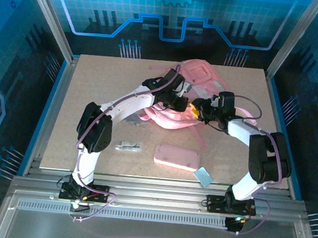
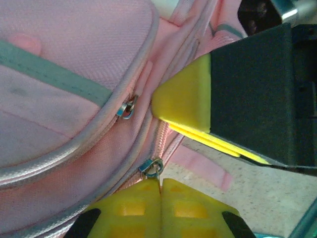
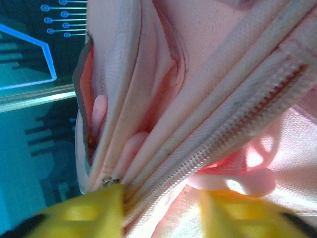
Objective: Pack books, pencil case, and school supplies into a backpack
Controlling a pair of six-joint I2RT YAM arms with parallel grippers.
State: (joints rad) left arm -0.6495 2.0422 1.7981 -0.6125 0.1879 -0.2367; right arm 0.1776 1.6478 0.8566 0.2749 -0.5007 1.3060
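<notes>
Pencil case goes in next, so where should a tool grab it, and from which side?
Across the short width of the pencil case, mid-length, from straight above: it lies flat, long edges bordered by bare table, blue rectangle near its right end.

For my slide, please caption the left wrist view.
Left gripper shut on the zipper pull of the backpack, right gripper close beside.

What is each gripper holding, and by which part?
The left gripper pinches the backpack by its zipper pull. The right gripper straddles the zippered edge; whether it is gripping cannot be told.
</notes>
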